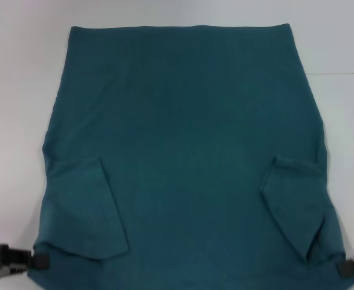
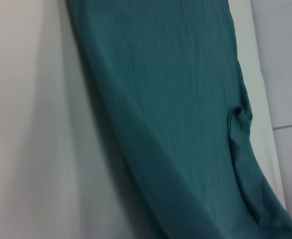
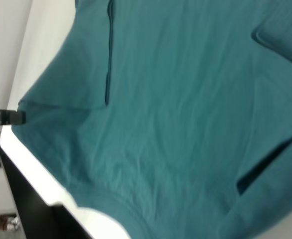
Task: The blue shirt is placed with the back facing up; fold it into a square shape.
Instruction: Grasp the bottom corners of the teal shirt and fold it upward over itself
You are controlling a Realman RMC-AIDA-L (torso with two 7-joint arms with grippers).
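The blue shirt (image 1: 183,151) lies spread over the white table (image 1: 14,90), plain side up, hem at the far end. Both sleeves are folded inward: one flap on the left (image 1: 83,211), one on the right (image 1: 298,199). My left gripper (image 1: 38,261) is at the shirt's near left corner and shut on the cloth. It also shows in the right wrist view (image 3: 16,117), where the corner is drawn to a point at it. My right gripper (image 1: 346,266) is shut on the near right corner. The shirt fills about half of the left wrist view (image 2: 176,99) and most of the right wrist view (image 3: 186,99).
The shirt covers most of the table. White strips of table show on the left (image 2: 31,124), on the right (image 1: 346,121) and beyond the hem. White table also shows past the collar end in the right wrist view.
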